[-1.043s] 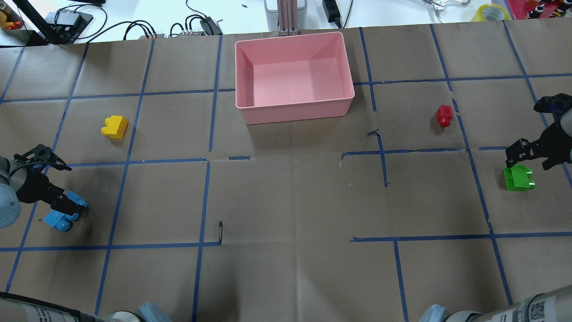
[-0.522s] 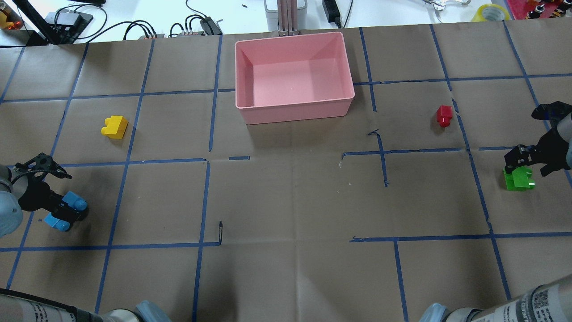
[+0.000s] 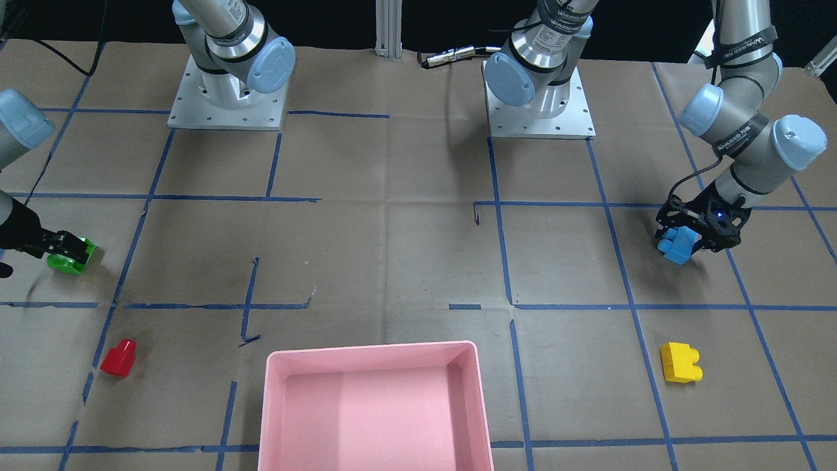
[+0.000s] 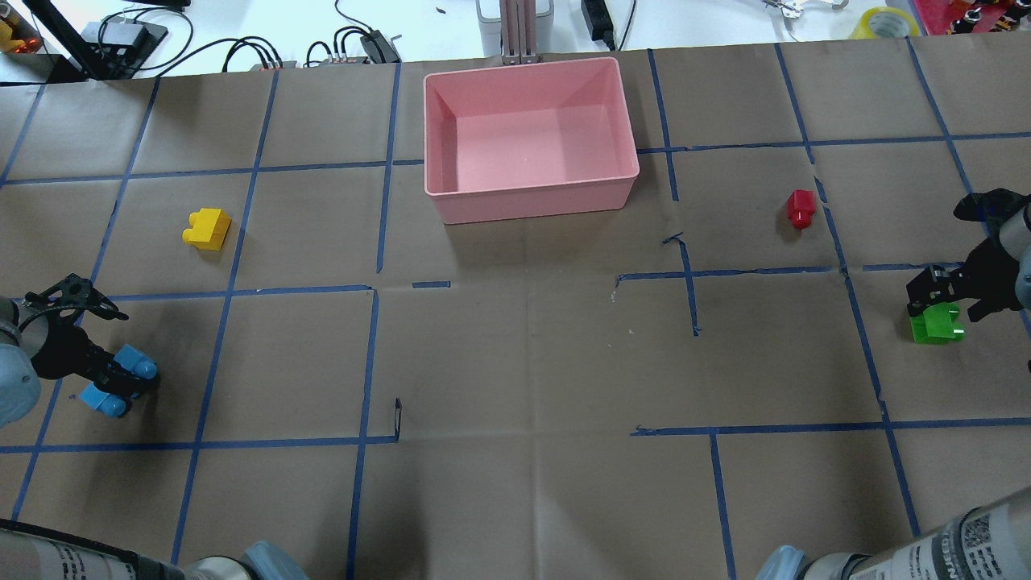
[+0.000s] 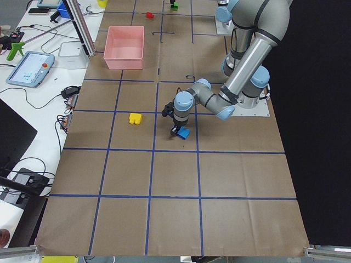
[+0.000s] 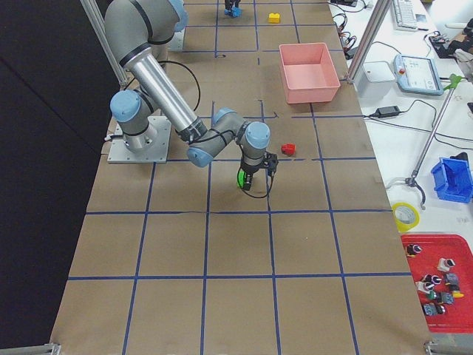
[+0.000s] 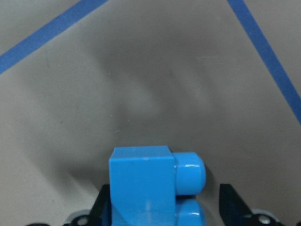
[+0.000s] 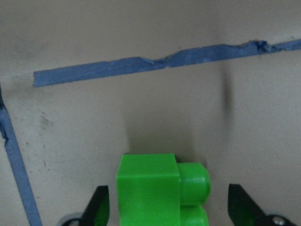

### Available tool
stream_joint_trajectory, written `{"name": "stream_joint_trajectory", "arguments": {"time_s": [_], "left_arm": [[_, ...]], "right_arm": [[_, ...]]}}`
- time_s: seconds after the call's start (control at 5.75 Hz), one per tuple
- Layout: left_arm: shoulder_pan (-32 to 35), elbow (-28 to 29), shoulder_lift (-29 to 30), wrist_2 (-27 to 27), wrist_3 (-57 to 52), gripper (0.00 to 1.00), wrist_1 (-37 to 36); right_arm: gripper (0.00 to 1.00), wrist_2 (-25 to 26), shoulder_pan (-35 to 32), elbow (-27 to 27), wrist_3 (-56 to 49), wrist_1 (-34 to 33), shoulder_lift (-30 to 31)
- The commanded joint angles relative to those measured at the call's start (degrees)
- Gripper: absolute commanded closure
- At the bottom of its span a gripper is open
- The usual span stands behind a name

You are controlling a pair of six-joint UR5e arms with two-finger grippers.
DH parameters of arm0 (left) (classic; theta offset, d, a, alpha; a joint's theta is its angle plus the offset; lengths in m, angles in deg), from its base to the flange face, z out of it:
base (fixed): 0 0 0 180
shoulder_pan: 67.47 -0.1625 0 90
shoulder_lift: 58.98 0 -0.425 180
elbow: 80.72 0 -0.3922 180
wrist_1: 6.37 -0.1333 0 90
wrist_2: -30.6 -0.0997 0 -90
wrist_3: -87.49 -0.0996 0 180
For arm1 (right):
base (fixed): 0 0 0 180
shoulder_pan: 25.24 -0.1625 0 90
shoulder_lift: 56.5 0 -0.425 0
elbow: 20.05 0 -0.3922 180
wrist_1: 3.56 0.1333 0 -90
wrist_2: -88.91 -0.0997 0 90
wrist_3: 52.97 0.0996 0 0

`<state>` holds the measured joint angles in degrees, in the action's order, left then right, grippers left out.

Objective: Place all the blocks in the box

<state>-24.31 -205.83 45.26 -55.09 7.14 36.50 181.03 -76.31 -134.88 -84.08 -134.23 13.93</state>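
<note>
My left gripper [image 4: 113, 379] is open, low at the table's left edge, its jaws astride the light blue block [image 4: 130, 360]. In the left wrist view the block [image 7: 146, 183] sits between the fingertips [image 7: 231, 202], with a gap on the stud side. My right gripper [image 4: 944, 304] is open, low at the right edge, astride the green block [image 4: 934, 329]. The right wrist view shows gaps on both sides of that block [image 8: 150, 188]. The yellow block [image 4: 207, 228] lies at mid left and the red block [image 4: 801, 208] at mid right. The pink box [image 4: 532, 201] stands at the far centre with no block in it.
Brown paper with a blue tape grid covers the table. Cables, power bricks and a tape roll [image 4: 884, 22] lie beyond the far edge. Both arm bases [image 3: 225, 91] stand on the robot's side. The box also shows in the front view [image 3: 373, 348].
Both grippers have come down over their blocks: the left around the light blue block, the right around the green one. The blocks and the box have not moved.
</note>
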Motion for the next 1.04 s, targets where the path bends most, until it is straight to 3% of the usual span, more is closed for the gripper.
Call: {"name": "stream_joint_trajectory", "arguments": {"time_s": [0.0, 0.17, 0.35, 0.52, 0.87], "left_arm": [[0.00, 0.39, 0.08, 0.00, 0.02, 0.59, -0.07], [0.00, 0.74, 0.00, -0.35, -0.07, 0.75, -0.42], [0.26, 1.44, -1.31, -0.35, 0.97, 0.82, -0.42], [0.78, 6.32, -2.02, -0.53, 2.37, 0.85, 0.88], [4.80, 24.02, -2.12, -0.18, 6.57, 0.89, 20.39]], "right_arm": [[0.36, 0.17, 0.00, -0.31, 0.00, 0.23, 0.15], [0.52, 0.17, 0.00, -0.22, 0.00, 0.58, 0.41], [0.65, 0.08, 0.00, -0.13, 0.00, 1.02, 0.76], [0.69, -0.01, 0.00, 0.30, 0.09, 1.90, 1.11], [0.69, -0.18, -0.52, 6.24, 0.35, 10.13, 3.73]]}}
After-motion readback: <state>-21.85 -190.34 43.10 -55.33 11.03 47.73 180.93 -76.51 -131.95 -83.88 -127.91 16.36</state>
